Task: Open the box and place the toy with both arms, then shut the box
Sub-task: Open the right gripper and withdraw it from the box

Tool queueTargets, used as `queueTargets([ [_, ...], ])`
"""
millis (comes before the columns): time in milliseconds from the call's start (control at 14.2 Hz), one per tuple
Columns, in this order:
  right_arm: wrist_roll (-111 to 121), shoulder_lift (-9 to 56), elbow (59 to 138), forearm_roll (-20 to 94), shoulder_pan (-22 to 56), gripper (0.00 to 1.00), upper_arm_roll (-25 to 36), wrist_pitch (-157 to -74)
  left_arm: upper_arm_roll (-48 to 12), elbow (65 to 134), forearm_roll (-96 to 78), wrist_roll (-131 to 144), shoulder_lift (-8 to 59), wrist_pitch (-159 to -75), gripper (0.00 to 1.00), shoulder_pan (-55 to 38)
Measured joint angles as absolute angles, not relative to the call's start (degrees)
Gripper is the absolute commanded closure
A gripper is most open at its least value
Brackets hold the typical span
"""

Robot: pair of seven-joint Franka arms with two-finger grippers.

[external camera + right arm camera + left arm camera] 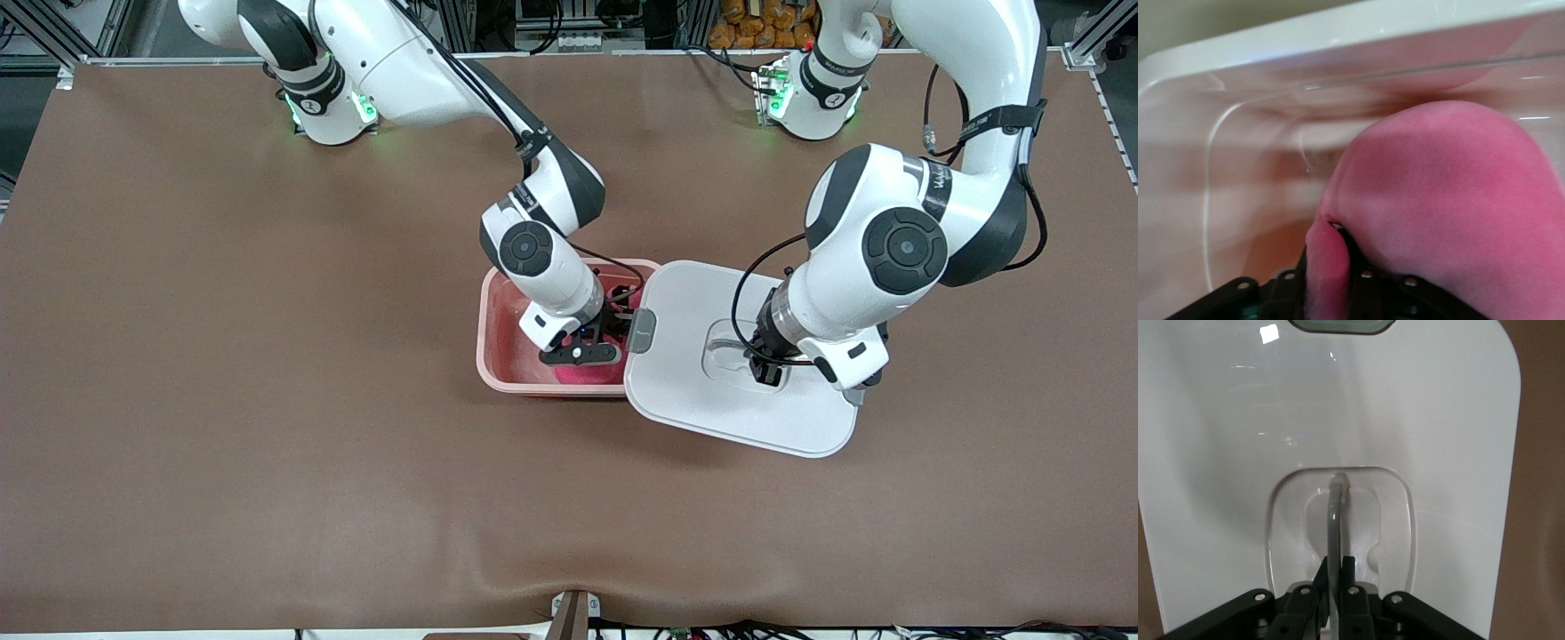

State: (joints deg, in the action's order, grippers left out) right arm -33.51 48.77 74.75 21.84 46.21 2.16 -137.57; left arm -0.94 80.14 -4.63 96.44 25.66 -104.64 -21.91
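The right gripper (582,354) pinches the toy (1451,207) inside the box (500,342), while the left gripper (768,369) grasps the handle (1335,520) of the lid (685,391) beside the box.

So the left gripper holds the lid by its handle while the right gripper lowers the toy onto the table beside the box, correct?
Not quite. The right gripper has the toy inside the box, as the right wrist view shows. The left gripper does grip the lid by its handle.

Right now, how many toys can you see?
1. The toy is inside the box, pinched by the right gripper. The left gripper holds the lid beside the box, overlapping its edge.
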Motion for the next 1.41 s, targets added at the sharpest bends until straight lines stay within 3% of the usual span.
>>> queueTargets([
  [564, -33.5, 47.8, 73.7, 21.8, 45.9, 0.0, 3.4, -138.0, -0.8, 80.2, -4.6, 95.5, 25.7, -104.6, 1.0, -21.8],
  [987, -33.1, 45.6, 73.7, 19.3, 44.6, 0.0, 4.0, -133.1, -0.8, 80.3, -4.6, 95.5, 25.7, -104.6, 1.0, -21.8],
  [1411, -28.4, 38.3, 73.3, 16.1, 40.8, 0.0, 4.9, -117.8, -0.8, 80.4, -4.6, 95.5, 25.7, -104.6, 1.0, -21.8],
])
